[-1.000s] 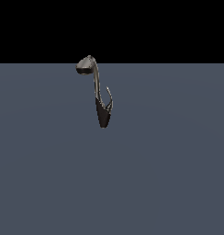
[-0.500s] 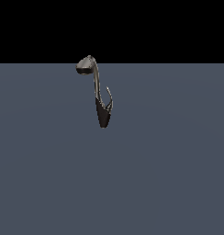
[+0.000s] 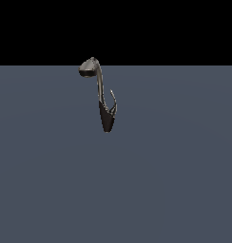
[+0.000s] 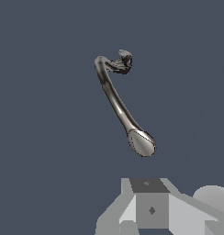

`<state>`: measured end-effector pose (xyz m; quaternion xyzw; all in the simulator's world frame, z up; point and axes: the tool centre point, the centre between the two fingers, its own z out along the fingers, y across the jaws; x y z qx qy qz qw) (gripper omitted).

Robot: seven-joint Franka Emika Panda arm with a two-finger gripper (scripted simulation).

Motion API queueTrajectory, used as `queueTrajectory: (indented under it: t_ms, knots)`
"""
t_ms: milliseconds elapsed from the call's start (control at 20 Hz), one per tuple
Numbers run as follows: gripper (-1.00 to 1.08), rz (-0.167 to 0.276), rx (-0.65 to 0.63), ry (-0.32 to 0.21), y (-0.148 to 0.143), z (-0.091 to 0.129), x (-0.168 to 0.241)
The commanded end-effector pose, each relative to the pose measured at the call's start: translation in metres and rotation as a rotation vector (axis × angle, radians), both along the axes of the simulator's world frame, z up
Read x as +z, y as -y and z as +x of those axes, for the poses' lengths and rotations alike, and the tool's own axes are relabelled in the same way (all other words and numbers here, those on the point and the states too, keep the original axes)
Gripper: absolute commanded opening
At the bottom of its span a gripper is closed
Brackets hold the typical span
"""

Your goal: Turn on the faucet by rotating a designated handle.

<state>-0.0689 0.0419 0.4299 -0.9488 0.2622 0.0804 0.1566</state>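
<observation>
Grey-bronze faucet [image 3: 100, 90] stands alone on the slate floor, handle [image 3: 113, 102] untouched; gripper [image 4: 153, 209] hangs well above, finger state I cannot tell; approach step; next, descend beside the lever.

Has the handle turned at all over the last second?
No. In the exterior view the handle sits at the same angle beside the faucet neck, on its right, as before.

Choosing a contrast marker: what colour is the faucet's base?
Dark, near black, on the faucet base; exterior view.
</observation>
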Motion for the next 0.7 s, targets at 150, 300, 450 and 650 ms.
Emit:
queueTrajectory:
  t_ms: [150,300,450,650]
  knots:
    - [-1.00,0.067,-0.143,-0.065,0.000,0.041,-0.028]
    - [-1.00,0.103,-0.221,-0.103,0.001,0.062,-0.046]
    - [-1.00,0.138,-0.301,-0.143,0.003,0.082,-0.066]
    - [-1.00,0.182,-0.409,-0.200,0.006,0.108,-0.094]
